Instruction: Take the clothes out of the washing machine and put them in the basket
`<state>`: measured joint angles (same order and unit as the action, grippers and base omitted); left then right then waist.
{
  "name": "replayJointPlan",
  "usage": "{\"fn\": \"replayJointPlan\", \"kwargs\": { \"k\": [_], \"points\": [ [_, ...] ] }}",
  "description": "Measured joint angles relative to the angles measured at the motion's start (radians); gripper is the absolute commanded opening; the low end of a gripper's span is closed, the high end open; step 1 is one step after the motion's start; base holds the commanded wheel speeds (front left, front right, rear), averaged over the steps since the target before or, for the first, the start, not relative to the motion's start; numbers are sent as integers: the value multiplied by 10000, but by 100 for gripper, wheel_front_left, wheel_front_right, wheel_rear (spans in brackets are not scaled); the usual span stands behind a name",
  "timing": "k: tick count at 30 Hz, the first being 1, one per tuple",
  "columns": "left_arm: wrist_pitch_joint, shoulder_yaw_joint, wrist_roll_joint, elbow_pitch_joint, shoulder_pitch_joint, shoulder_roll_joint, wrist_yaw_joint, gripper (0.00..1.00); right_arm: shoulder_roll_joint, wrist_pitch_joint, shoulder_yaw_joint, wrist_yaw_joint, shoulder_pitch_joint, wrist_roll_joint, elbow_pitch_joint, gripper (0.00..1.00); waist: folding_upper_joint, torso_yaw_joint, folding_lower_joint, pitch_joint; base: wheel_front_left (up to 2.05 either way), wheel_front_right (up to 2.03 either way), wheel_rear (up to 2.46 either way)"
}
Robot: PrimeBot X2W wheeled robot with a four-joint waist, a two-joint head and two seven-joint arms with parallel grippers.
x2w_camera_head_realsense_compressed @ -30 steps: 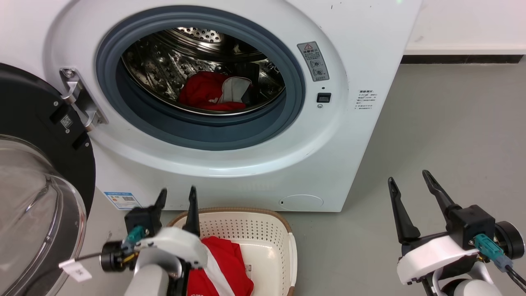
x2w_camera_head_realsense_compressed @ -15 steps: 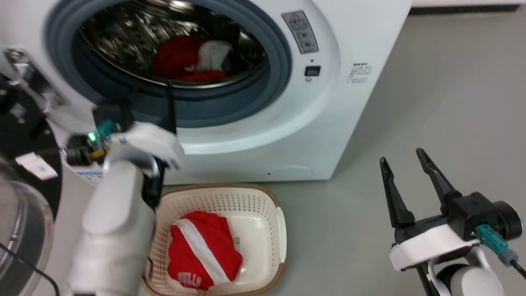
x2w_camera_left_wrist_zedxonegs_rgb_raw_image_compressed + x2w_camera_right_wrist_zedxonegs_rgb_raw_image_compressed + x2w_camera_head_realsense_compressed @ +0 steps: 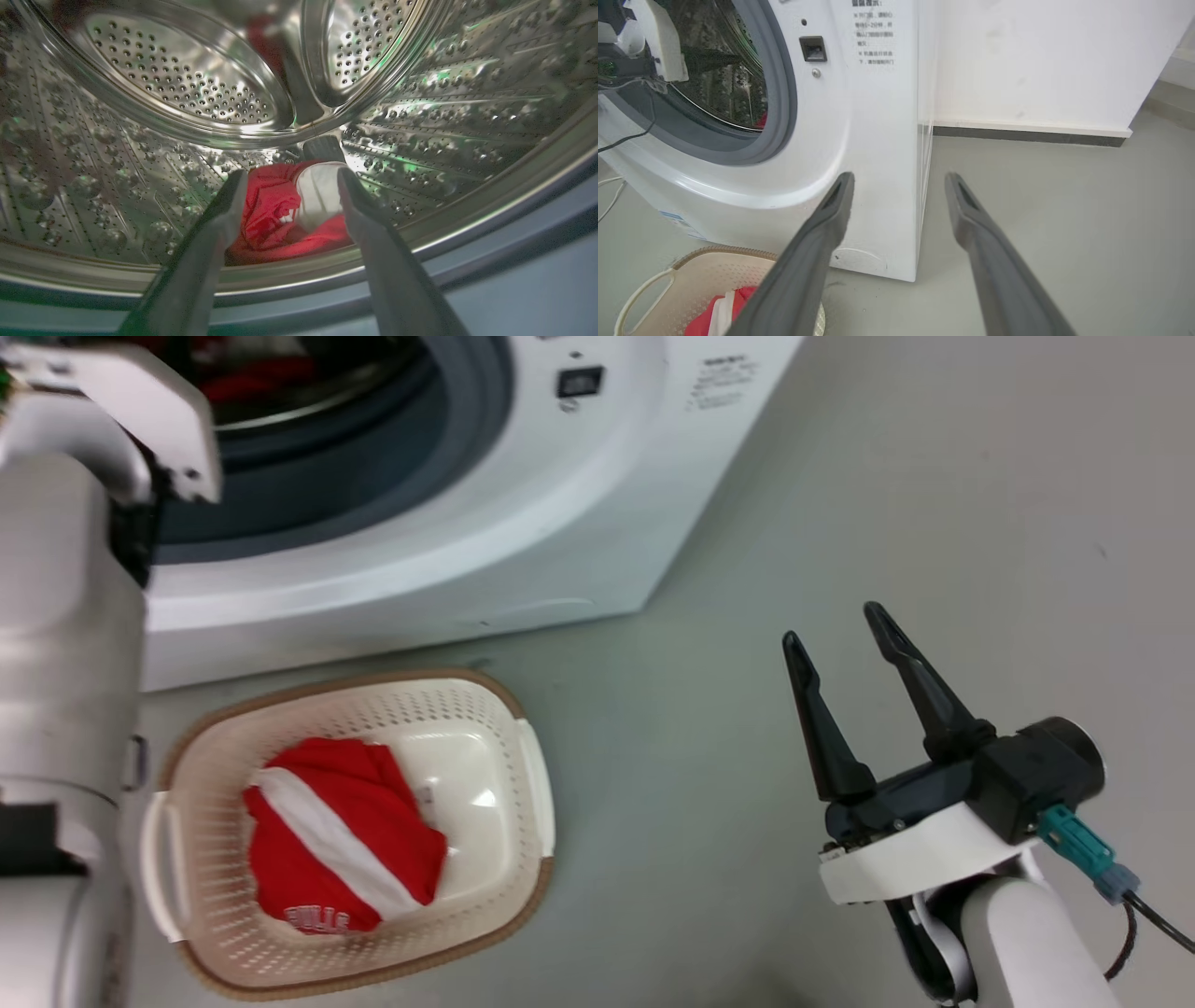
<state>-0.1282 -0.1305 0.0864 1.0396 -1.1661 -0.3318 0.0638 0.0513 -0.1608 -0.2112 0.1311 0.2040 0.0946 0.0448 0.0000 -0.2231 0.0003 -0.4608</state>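
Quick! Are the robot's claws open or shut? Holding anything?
The left claw is open and empty, aimed at the red clothes in the washing machine.
The right claw is open and empty.

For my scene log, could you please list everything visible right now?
washing machine: one, white, behind the basket
rubber ring: one, grey, around the opening
drum: one, shiny steel, inside the washer
garment: one, red and white, on the drum bottom
basket: one, cream with a brown rim, on the floor
jersey: one, red, white stripe, BULLS lettering, in the basket
floor: grey
left gripper: dark, open, pointing into the drum
right gripper: dark, open, above the floor
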Motion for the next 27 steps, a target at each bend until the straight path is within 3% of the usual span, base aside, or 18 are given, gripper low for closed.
{"fn": "replayJointPlan", "kwargs": {
  "k": [16,27],
  "points": [
    [4332,-861,-477,1906,-3256,-2057,587,100,6,-905,-1319,0,628,1356,-1329,100,0,-2278,-1,-2436,0,0,0],
    [6203,-1218,-431,1960,-4003,-2713,639,100,2,-999,-1912,0,624,1768,-1507,100,0,-2828,-2,-3006,0,0,0]
  ]
}}
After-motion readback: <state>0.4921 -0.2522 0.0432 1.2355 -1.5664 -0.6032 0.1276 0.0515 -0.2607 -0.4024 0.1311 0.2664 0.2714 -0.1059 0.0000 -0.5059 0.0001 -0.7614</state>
